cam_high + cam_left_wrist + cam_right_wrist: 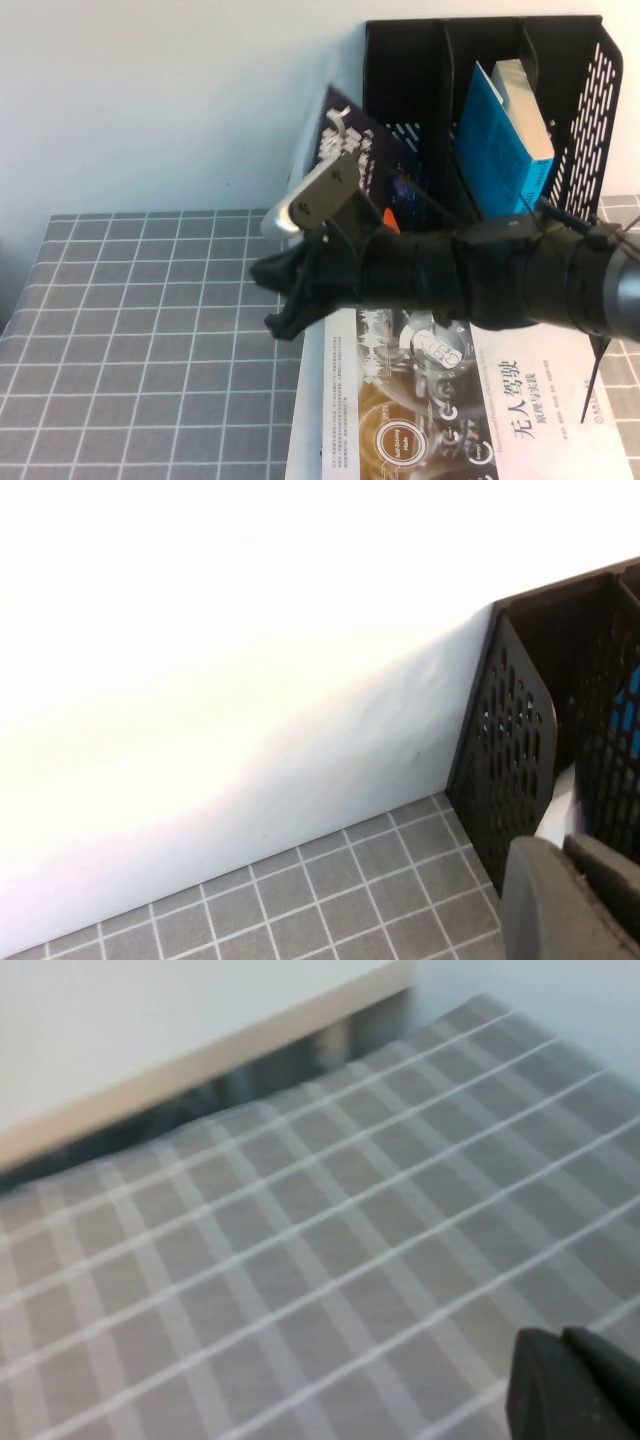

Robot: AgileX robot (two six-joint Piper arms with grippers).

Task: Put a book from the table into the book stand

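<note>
The dark navy book (350, 140) stands tilted at the front left of the black book stand (405, 35). Its lower part is hidden behind my right arm, so I cannot tell what supports it. My right gripper (282, 298) hangs over the grey grid table (130, 330), left of the stand. In the right wrist view the gripper (562, 1342) is shut and empty above the cloth. My left gripper (566, 846) is shut high above the table; nothing shows between its fingers. It is hidden in the high view.
A thick blue book (500, 130) leans in the stand's right compartments. A white-and-brown book (470, 410) lies flat on the table in front of the stand, under my right arm. A white wall stands behind the table.
</note>
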